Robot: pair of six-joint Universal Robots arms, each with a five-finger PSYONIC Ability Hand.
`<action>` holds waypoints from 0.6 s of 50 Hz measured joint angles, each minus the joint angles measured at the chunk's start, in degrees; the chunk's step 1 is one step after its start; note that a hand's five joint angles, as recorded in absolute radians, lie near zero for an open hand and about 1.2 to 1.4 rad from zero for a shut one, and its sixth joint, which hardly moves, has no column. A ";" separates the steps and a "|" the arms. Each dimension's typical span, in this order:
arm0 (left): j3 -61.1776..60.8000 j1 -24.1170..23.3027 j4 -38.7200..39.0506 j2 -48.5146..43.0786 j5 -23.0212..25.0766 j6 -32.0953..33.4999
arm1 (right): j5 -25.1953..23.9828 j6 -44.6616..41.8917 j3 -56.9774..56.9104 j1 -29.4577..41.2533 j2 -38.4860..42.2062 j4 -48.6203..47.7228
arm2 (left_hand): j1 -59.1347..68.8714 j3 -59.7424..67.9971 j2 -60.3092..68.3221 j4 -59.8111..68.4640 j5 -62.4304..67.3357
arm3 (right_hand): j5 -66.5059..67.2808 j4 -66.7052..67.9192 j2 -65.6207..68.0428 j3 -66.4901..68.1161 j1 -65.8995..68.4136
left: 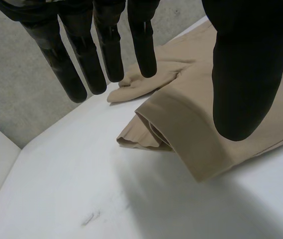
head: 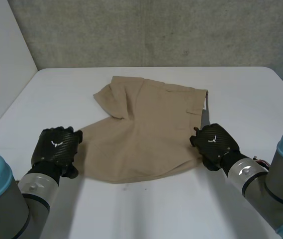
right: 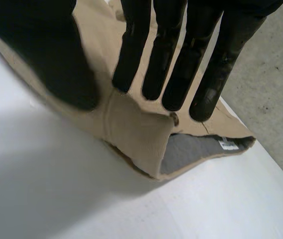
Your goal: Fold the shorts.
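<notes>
The tan cotton shorts (head: 146, 132) lie on the white surface (head: 146, 209) between the left hand (head: 56, 147) at a leg hem and the right hand (head: 213, 142) at the waistband corner, both spread and empty, so a shallow pinch may catch one layer only and skew the fold.

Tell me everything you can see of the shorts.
The shorts are tan, of plain woven cloth, spread rumpled on the white table, one leg bunched at the far side. The waistband, with a button, grey lining and white label, gapes by the open right hand; a hemmed leg opening lies by the thumb of the open left hand. Contact cannot be told.
</notes>
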 measured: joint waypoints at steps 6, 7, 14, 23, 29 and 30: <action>0.13 0.40 -0.73 -0.29 0.86 0.10 | 1.59 -1.36 -1.72 -0.66 1.10 -0.13 | -7.85 -7.32 -6.99 -7.29 -7.10 | 13.00 13.87 12.14 12.58 6.83; 0.17 0.63 -0.94 -0.34 1.28 0.19 | 1.98 -1.31 -1.81 -0.71 0.98 -0.05 | -9.92 -9.71 -9.39 -9.38 -9.37 | 13.19 13.96 12.13 12.60 6.83; 0.19 3.08 -2.84 -0.73 6.76 2.72 | 3.21 -0.40 -1.18 -0.57 0.11 0.25 | -14.50 -14.54 -14.38 -13.95 -14.12 | 13.29 13.98 12.13 12.60 6.83; -0.21 4.08 -5.13 -1.18 10.13 6.34 | 5.03 2.63 -0.95 -0.23 -0.17 0.36 | -13.64 -13.79 -13.46 -13.10 -13.04 | 13.29 13.98 12.14 12.60 6.83; -0.90 3.35 -6.26 -1.33 10.35 6.50 | 8.22 8.99 -1.78 -0.24 -0.16 0.48 | -7.26 -7.39 -6.96 -6.56 -5.92 | 13.29 13.98 12.14 12.60 6.83; -0.95 3.25 -6.32 -1.40 10.36 6.47 | 8.48 9.56 -1.82 -0.23 -0.16 0.51 | -7.26 -7.39 -6.96 -6.56 -5.92 | 13.29 13.98 12.14 12.60 6.83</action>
